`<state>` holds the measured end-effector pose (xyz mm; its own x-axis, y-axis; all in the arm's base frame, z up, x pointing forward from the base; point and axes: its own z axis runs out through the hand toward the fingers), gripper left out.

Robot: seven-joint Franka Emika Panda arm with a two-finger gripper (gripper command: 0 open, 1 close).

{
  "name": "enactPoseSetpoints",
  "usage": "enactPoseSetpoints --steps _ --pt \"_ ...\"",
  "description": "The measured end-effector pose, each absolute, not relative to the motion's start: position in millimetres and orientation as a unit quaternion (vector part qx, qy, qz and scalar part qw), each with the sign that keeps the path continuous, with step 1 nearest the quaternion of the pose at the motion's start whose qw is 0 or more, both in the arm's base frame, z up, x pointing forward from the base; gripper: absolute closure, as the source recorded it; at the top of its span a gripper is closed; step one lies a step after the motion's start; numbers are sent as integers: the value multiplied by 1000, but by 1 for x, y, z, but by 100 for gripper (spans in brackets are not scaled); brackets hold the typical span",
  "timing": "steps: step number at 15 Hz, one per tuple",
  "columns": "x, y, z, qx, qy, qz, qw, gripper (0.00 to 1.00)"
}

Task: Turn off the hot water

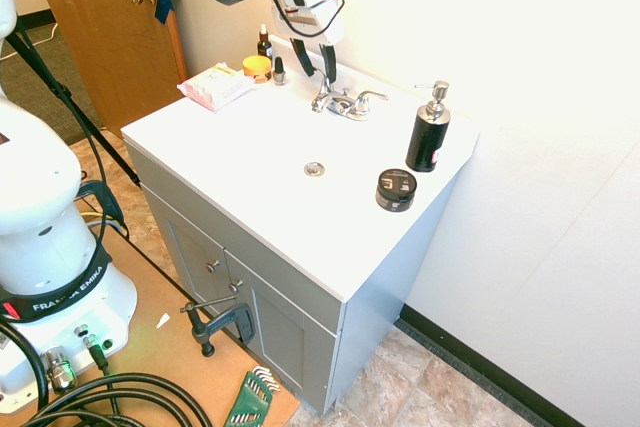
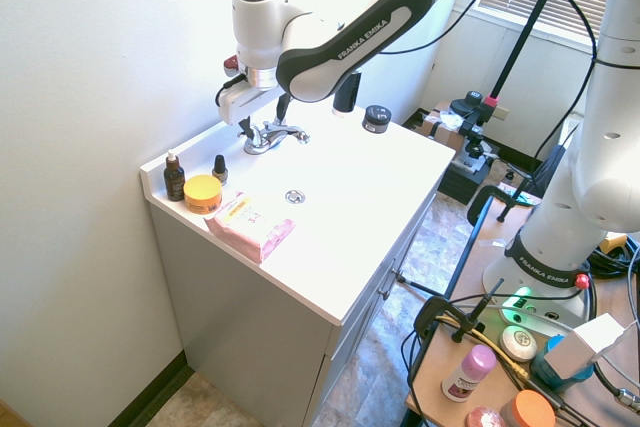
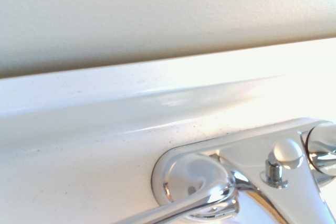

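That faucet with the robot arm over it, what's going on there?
A white robot arm is reaching over a bathroom vanity to the chrome faucet at the back of the sink. Its gripper hangs open right at the faucet's handle on the door side, jaws on either side of it, apparently about to work it.

The faucet (image 1: 342, 102) is polished chrome metal, mirror-bright on its levers and base (image 3: 210, 182), and it sits on a smooth, glossy white countertop (image 1: 250, 162) with faint specks visible up close. The pump bottle (image 1: 428, 134) looks like glossy black plastic with a shiny silver head, the small round jar (image 1: 396, 189) is dark and slightly shiny, and the drain ring (image 1: 314, 169) is bright metal. The door (image 1: 100, 27) is warm brown wood with a brass-coloured knob, the cabinet front (image 1: 260, 292) is matt grey, and the robot arm (image 2: 330, 32) wears smooth glossy white and black plastic.
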<state>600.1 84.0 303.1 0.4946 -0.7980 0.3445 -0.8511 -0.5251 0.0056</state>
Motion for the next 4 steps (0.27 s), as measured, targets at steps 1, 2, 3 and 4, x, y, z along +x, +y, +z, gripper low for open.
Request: enactPoseSetpoints --steps 1,2,3,4 --pt "599 83 307 869 -468 139 81 0" --pt "593 79 313 877 -456 127 76 0" --pt "583 71 319 885 -444 116 73 0" --pt "568 61 323 891 -436 105 71 0"
